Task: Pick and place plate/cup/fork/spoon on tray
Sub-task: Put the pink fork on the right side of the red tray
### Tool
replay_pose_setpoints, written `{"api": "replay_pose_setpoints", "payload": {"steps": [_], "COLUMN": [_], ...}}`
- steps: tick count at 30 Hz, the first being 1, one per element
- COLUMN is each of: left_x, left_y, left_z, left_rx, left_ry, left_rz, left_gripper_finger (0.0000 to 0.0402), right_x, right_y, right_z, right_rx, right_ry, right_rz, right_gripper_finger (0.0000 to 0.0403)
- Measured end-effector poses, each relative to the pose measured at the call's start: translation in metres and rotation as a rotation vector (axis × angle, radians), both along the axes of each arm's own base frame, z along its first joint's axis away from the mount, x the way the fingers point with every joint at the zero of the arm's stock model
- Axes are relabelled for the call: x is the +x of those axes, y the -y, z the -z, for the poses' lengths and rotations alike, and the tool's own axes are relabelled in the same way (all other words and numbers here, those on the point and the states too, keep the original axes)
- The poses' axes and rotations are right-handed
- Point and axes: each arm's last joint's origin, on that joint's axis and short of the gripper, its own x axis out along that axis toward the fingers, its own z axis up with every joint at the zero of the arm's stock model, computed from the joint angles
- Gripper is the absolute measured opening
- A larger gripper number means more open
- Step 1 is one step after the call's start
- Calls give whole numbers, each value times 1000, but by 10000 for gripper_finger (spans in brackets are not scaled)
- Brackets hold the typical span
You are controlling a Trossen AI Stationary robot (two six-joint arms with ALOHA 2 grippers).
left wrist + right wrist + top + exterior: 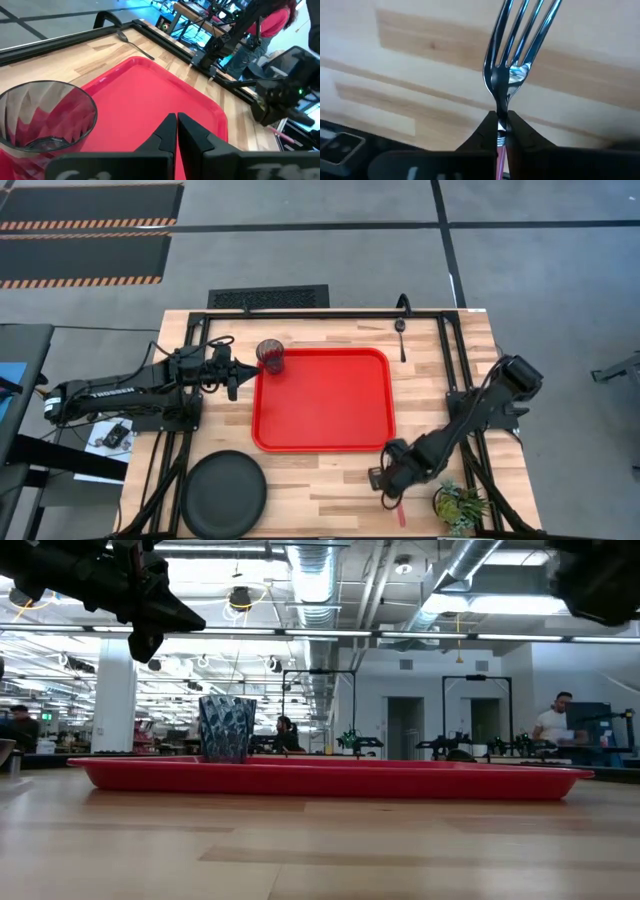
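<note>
Right wrist view shows the right gripper (503,131) clenched on the neck of the fork with silver metal tines and a red handle (512,60), whose tines are seen against the light wooden table (420,65). From above, this gripper (390,480) is found near the table's front edge, just off the front right corner of the large bright red rectangular plastic tray (330,405), with the red handle (399,513) seen below it and a small green potted plant (460,505) close by.

The left gripper (233,378) is held just beside the tray's far left corner, its fingers (167,131) drawn together with nothing between them. The small dark see-through tumbler (270,356) is stood upright in that corner of the tray. The round matte black plate (223,494) is left on the table in front of the tray's left end. The slim spoon with a silvery bowl (401,338) is laid on the table beyond the tray's far right corner.
</note>
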Motion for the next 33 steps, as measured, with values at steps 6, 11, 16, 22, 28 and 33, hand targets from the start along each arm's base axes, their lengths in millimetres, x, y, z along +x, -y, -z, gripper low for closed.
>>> {"api": "replay_pose_setpoints", "payload": {"steps": [6, 11, 16, 22, 28, 33], "left_x": [0, 0, 0, 0, 0, 0], "left_y": [0, 0, 0, 0, 0, 0], "left_z": [0, 0, 0, 0, -1, -1], "left_rx": [1, 0, 7, 8, 8, 3], "left_ry": [1, 0, -1, 0, 5, 6], "left_rz": [0, 0, 2, 2, 2, 0], "left_gripper_finger": [0, 0, 0, 0, 0, 0], "right_x": [-1, 16, 35, 38, 23, 19], "right_y": [48, 101, 165, 228, 263, 271], "right_z": [-27, -32, -21, 1, 15, 23], "right_rx": [-93, -147, -197, -228, -206, -185], "right_ry": [11, 19, 3, 34, 16, 36], "right_rz": [5, -23, -33, 3, 31, 48], "right_gripper_finger": [23, 20, 21, 18, 18, 21]}}
